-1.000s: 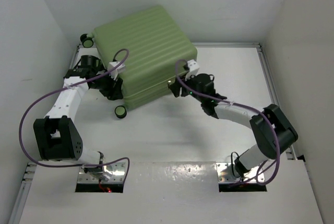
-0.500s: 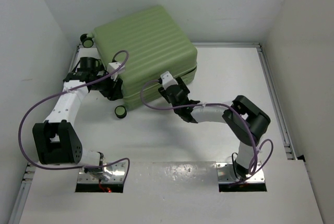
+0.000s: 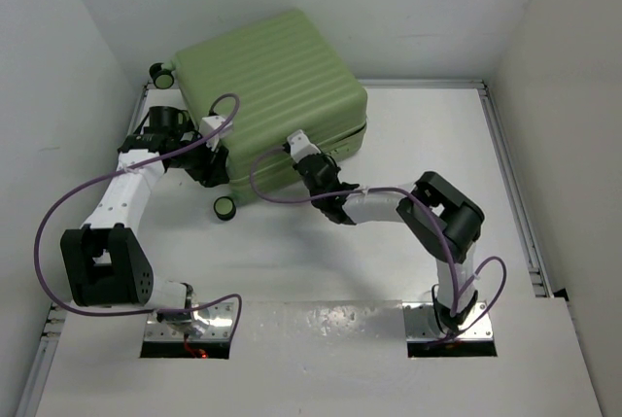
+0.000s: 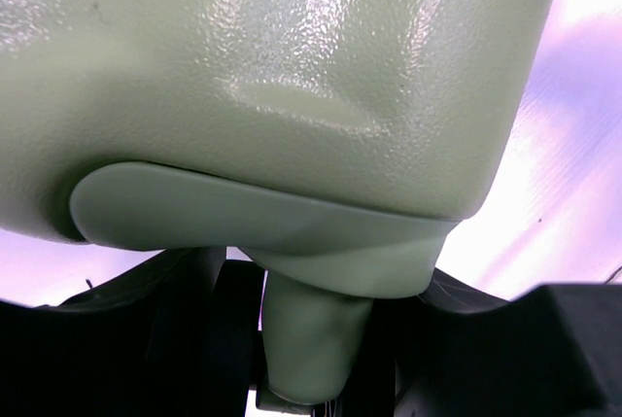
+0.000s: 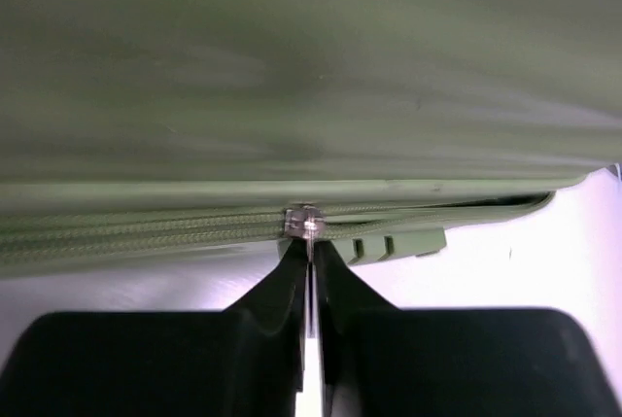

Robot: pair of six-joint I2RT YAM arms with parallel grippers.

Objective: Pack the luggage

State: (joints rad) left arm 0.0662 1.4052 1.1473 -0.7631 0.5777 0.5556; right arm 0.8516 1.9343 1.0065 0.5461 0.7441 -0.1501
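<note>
Slid left along the near seam of the suitcase (image 3: pixel 272 72) with right gripper (image 5: pixel 310 248) open, now pinched on the zipper pull (image 5: pixel 305 222), likely to zip it shut, left gripper (image 3: pixel 212 161) clenched around its wheel mount.

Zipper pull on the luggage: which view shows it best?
Right wrist: the zipper pull sits centered, pinched in the right gripper. Top external hides it behind that gripper; left wrist shows only shell of the luggage.

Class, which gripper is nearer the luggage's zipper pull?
Right. The right gripper pinches the zipper pull on the near edge of the luggage; the left gripper clamps the wheel end, well away.
</note>
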